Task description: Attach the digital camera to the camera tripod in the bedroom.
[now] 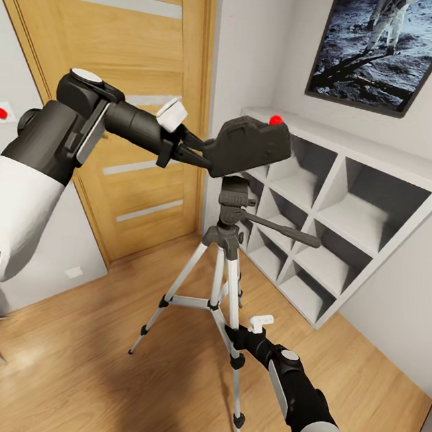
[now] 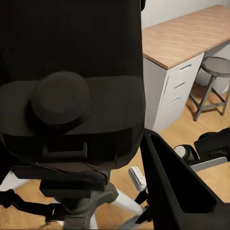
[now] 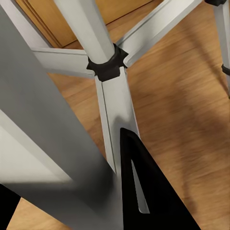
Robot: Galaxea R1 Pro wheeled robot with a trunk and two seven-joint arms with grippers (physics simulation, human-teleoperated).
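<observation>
Bedroom walls are closing in around me: the wooden door (image 1: 117, 89) at ten o'clock, the white cube shelves (image 1: 337, 217) at two o'clock, the moon poster (image 1: 389, 45) above them, pale plank floor (image 1: 70, 360) underfoot. I am carrying the digital camera (image 1: 248, 147) in my left hand (image 1: 191, 151), fingers clamped on its rear end, and it is hanging just over the head of the camera tripod (image 1: 225, 244), nearly touching. My left arm is reaching in from nine o'clock, elbow high, forearm roughly level, wrist pointing toward three o'clock. My right arm is stretching forward and low from five o'clock, and my right hand (image 1: 237, 332) is sitting against a silver leg near the spreader brace; whether it is actually gripping that leg I cannot tell.

What I am worrying about: the camera body is looking slightly tilted, so lowering it may miss the mount plate and slide off. Pressing down off-centre could also tip the tripod, as I judge it, especially if my right hand is nudging the leg rather than steadying it. Letting go before it seats would drop the camera to the floor.
</observation>
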